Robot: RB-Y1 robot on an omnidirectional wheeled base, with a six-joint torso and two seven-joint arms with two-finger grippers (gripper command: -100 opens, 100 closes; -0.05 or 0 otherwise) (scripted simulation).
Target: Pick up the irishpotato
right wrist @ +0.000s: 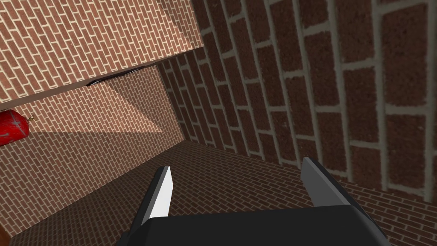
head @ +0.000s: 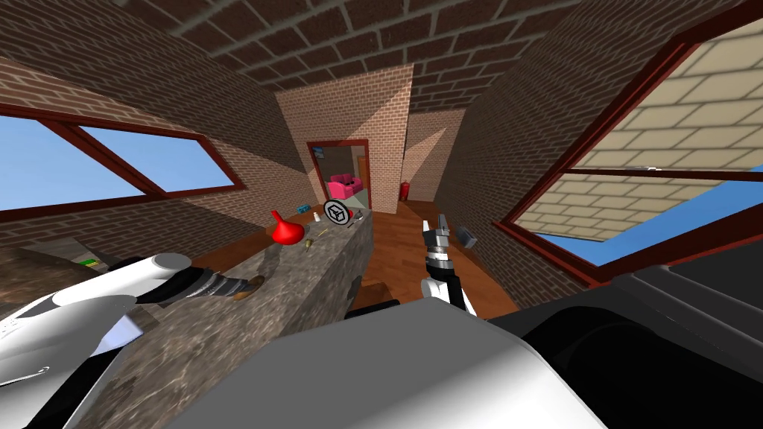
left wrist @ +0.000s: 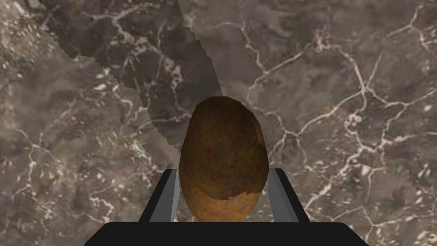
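Observation:
The Irish potato [left wrist: 223, 149], brown and egg-shaped, sits between the fingers [left wrist: 171, 194] of my left gripper [left wrist: 224, 171], which press its two sides. Behind it lies the grey-brown marbled counter top [left wrist: 341, 106], crossed by my arm's shadow. I cannot tell whether the potato rests on the counter or hangs just above it. In the head view my left arm reaches over the counter [head: 298, 298], with the brown potato [head: 249, 287] at its tip. My right gripper [head: 436, 226] is held up open beside the counter's end, over the wooden floor, with nothing in it.
Further along the counter stand a red vase [head: 287, 232], a round black-and-white object [head: 337, 213] and a few small items. Beyond is a doorway with a pink sofa [head: 345, 186] behind it. A red extinguisher [head: 404, 191] hangs by the far wall. Windows flank both sides.

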